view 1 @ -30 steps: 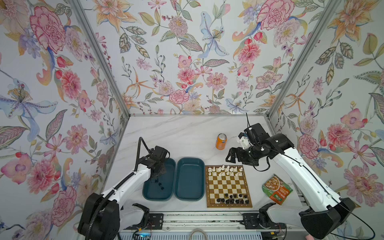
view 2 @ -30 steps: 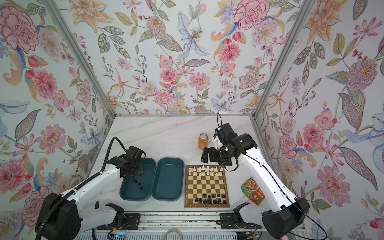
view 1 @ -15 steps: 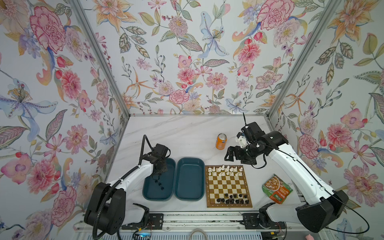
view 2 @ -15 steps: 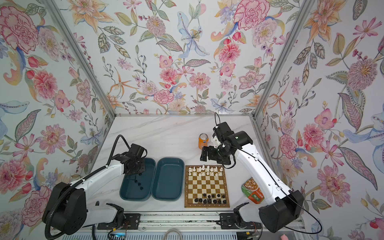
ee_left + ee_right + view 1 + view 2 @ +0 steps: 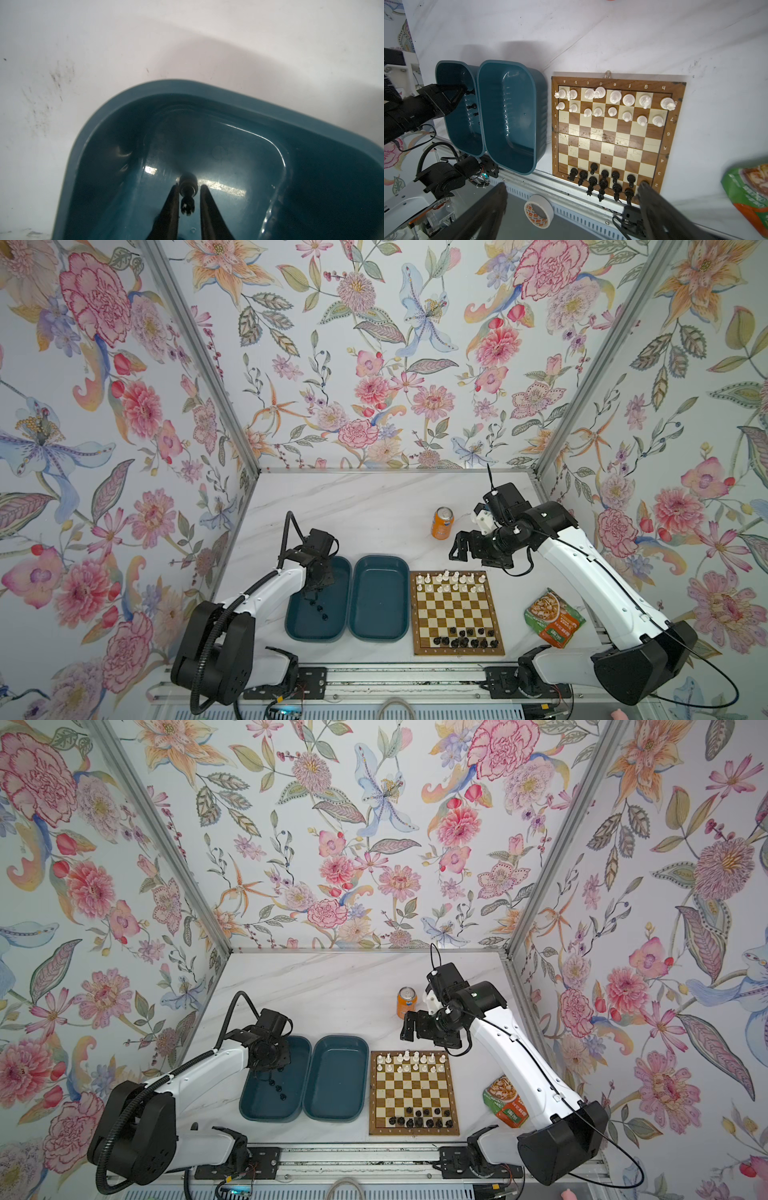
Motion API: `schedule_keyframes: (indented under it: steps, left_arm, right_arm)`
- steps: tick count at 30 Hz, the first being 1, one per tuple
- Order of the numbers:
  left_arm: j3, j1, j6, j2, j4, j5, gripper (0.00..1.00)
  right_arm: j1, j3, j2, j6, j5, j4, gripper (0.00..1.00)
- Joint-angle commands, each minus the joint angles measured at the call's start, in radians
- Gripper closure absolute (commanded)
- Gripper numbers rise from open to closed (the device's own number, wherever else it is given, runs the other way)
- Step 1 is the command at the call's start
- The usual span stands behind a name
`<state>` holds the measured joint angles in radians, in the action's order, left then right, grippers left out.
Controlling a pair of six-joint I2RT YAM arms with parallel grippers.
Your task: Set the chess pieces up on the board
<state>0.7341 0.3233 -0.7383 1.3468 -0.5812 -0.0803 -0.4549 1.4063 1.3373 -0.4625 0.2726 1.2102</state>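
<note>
**Top views.** The board (image 5: 453, 610) sits right of centre, by the near edge. White pieces (image 5: 451, 580) fill its two far rows. Black pieces (image 5: 463, 638) are bunched along the two near rows, with gaps. Loose black pieces (image 5: 320, 611) lie in the left tray (image 5: 334, 626); I see none in the right tray (image 5: 378, 601). My left gripper (image 5: 314, 593) is down inside the left tray. My right gripper (image 5: 457, 549) hangs beyond the board's far edge, near the orange can (image 5: 442, 523).

**Left wrist.** Jaws narrow, straddling one black piece (image 5: 187, 196) low in the tray. One finger (image 5: 172, 207) touches it, and a sliver of gap shows on the other side. I cannot tell whether it is truly pinched.

**Right wrist.** Jaws wide, carrying nothing, with the board below. I count sixteen whites, several off-centre on their squares. The blacks fall short of a full set, and one finger hides a corner square.

**Judgement.** White is done bar tidying. The last few blacks are still to be moved.

**Against a second ago.** Board and trays are unchanged. The left gripper is at the same spot, though its upper arm has swung round. The right gripper has drifted slightly toward the trays' side, with the same wide spread.
</note>
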Motion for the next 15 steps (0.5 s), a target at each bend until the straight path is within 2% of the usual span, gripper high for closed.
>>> schedule_keyframes:
  steps: [1, 13, 15]
  left_arm:
    - [-0.024, -0.016, 0.023, 0.008, 0.01, 0.016, 0.78]
    - [-0.036, -0.021, 0.042, 0.031, 0.033, 0.029, 0.79]
    - [-0.036, -0.021, 0.043, 0.034, 0.034, 0.029, 0.82]
  right_arm:
    - [0.005, 0.01, -0.004, -0.016, -0.007, 0.003, 0.01]
    - [0.005, 0.003, -0.014, -0.026, -0.011, 0.005, 0.01]
    - [0.005, 0.002, -0.016, -0.028, -0.012, 0.005, 0.01]
